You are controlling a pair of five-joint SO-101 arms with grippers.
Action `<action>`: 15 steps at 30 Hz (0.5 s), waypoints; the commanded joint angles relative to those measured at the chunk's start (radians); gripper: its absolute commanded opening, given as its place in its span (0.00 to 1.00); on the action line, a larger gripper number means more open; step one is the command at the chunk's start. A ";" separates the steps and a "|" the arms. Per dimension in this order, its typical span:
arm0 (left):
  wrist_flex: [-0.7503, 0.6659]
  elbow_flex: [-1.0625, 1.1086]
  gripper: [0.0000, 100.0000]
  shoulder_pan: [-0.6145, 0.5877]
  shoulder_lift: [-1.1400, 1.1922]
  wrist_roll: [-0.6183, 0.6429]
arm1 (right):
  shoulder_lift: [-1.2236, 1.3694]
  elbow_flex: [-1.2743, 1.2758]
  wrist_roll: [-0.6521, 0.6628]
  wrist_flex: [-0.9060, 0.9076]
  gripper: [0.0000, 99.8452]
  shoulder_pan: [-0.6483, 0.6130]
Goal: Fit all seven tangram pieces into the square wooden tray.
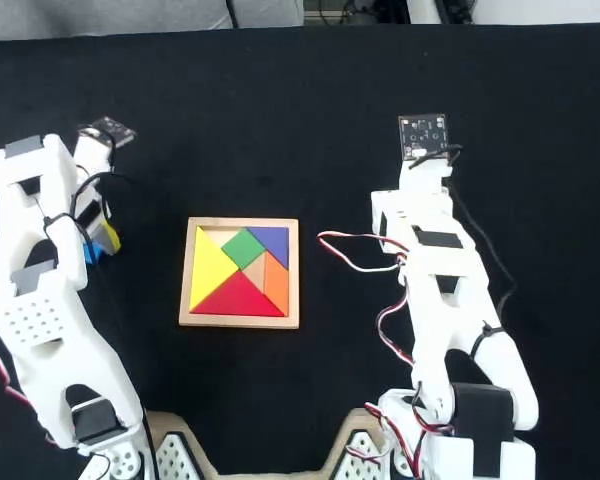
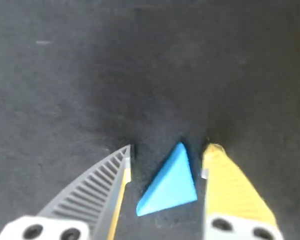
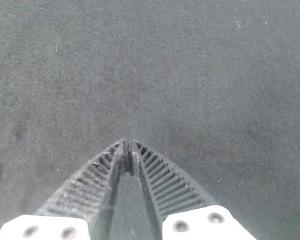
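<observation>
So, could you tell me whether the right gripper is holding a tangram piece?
No, the right gripper is shut with nothing between its tips, over the black cloth.

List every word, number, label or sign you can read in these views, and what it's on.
No text can be read in any view.
Square wooden tray: no print on it.
Coloured tangram pieces inside it: plain faces.
Blue triangular piece on the black cloth: plain.
Small dark circuit board on an arm: marks too small to read.

High view: fixed overhead, looking down on the table (image 1: 310, 100). Wrist views: close above the table, looking down past left gripper (image 2: 170, 148) and right gripper (image 3: 126, 145). All three share the table.
</observation>
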 commanded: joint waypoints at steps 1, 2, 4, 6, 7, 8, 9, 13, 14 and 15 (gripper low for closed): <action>0.044 -0.082 0.26 -0.056 -0.054 -0.252 | -0.001 -0.042 0.006 -0.020 0.01 -0.015; 0.048 -0.084 0.26 -0.064 -0.052 -0.299 | -0.001 -0.042 0.006 -0.020 0.01 -0.015; 0.057 -0.071 0.26 -0.068 -0.038 -0.351 | -0.001 -0.042 0.006 -0.020 0.01 -0.015; 0.078 -0.061 0.25 -0.065 -0.028 -0.364 | -0.001 -0.042 0.006 -0.020 0.01 -0.015; 0.078 -0.067 0.25 -0.065 -0.023 -0.364 | -0.001 -0.042 0.006 -0.020 0.01 -0.015; 0.071 -0.067 0.25 -0.065 -0.021 -0.364 | -0.001 -0.042 0.006 -0.020 0.01 -0.015; 0.057 -0.067 0.25 -0.067 -0.018 -0.364 | -0.001 -0.042 0.006 -0.020 0.01 -0.015; 0.044 -0.062 0.26 -0.065 -0.003 -0.365 | -0.001 -0.042 0.006 -0.020 0.01 -0.015; 0.048 -0.067 0.26 -0.065 -0.003 -0.376 | -0.001 -0.042 0.006 -0.020 0.01 -0.015; 0.048 -0.065 0.26 -0.065 -0.009 -0.405 | -0.001 -0.042 0.006 -0.020 0.01 -0.015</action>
